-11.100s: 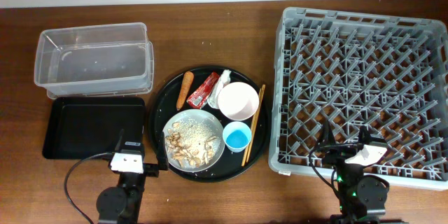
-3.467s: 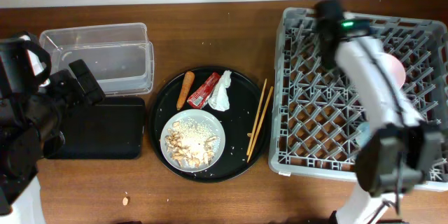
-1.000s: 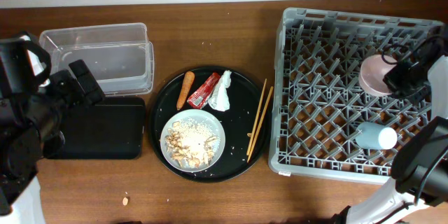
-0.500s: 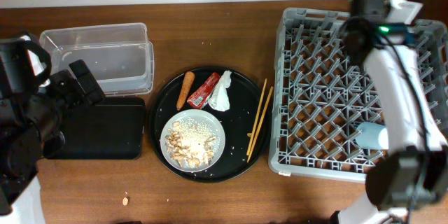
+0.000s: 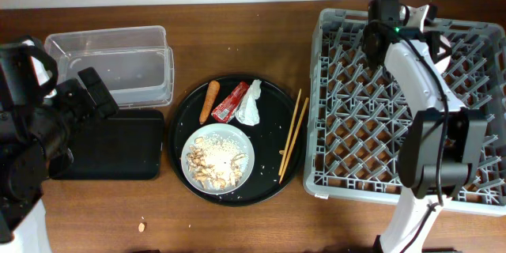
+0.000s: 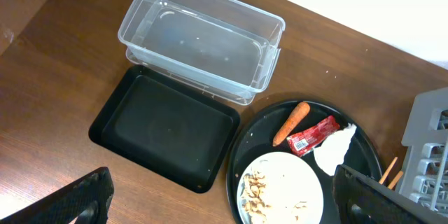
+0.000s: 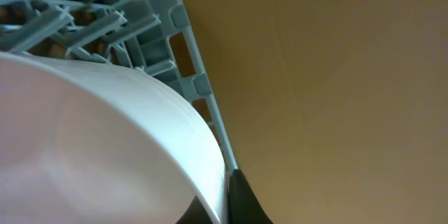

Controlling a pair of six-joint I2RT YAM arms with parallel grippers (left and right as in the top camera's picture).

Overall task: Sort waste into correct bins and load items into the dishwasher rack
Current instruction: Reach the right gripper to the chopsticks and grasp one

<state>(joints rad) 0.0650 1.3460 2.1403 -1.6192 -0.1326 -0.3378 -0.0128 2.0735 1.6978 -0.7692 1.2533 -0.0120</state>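
My right gripper (image 7: 222, 193) is shut on the rim of the white bowl (image 7: 105, 140), held over the far right part of the grey dishwasher rack (image 5: 356, 126). From above, only a sliver of the bowl (image 5: 445, 47) shows beside the arm. On the round black tray (image 5: 190, 118) lie the carrot (image 5: 209, 101), the red wrapper (image 5: 230, 101), the tissue (image 5: 250, 103) and the grey plate (image 5: 219, 156) with food scraps. The chopsticks (image 5: 290, 136) rest on the tray's right rim. My left gripper (image 6: 224, 213) hangs wide open, high above the table and holding nothing.
The clear tub (image 5: 107, 67) stands at the back left, with the shallow black tray (image 5: 126, 146) just in front of it, partly under my left arm. A small crumb (image 5: 141, 225) lies on the wood near the front edge.
The right wrist has swung left along the rack's far side over the last second, the bowl still in its grip. The left arm and the things on the round tray have not moved.
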